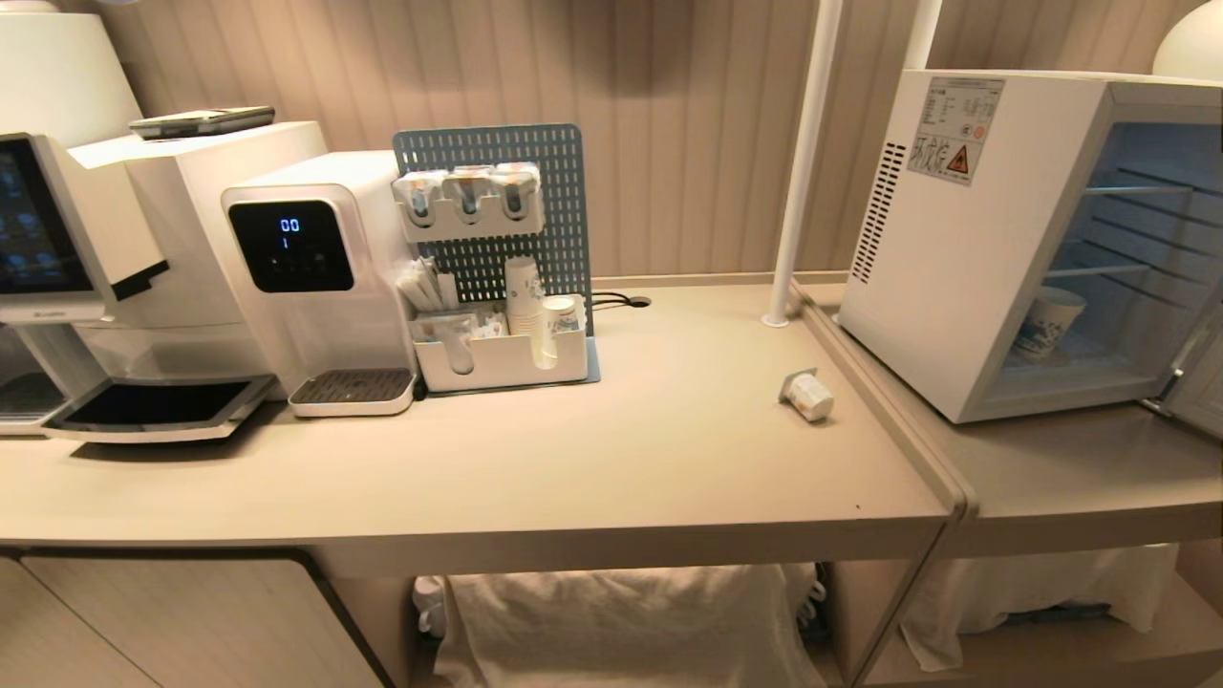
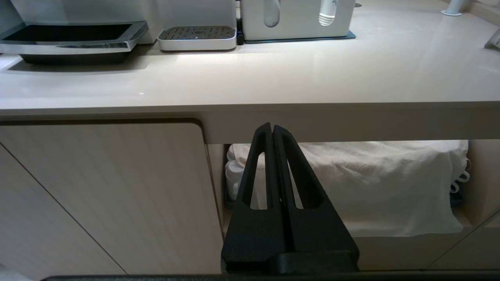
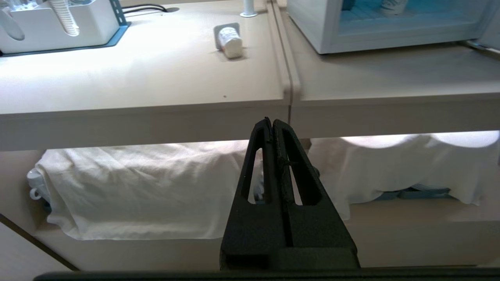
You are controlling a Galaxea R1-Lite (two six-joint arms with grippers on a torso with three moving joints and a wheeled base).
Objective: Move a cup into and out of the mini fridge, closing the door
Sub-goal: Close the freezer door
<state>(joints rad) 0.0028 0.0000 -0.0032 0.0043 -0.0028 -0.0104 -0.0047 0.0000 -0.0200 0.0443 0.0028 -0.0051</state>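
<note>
The cup (image 1: 807, 395), small, squat and white, lies on its side on the beige counter (image 1: 611, 459) near its right end; the right wrist view shows the cup (image 3: 230, 41) too. To its right stands the white mini fridge (image 1: 955, 268) with its inside exposed. The door (image 1: 1199, 382) is swung open, and only its edge shows at the picture's right border. A taller blue-patterned paper cup (image 1: 1051, 320) stands inside on the fridge floor. My left gripper (image 2: 271, 127) and right gripper (image 3: 270, 121) are both shut and empty, held low in front of the counter's front edge, outside the head view.
A coffee machine (image 1: 86, 287), a water dispenser (image 1: 306, 277) and a pegboard organiser with stacked paper cups (image 1: 524, 296) line the back left. A white pole (image 1: 798, 191) and a raised seam (image 1: 889, 411) separate the two counters. White cloth (image 1: 621, 621) covers the shelf below.
</note>
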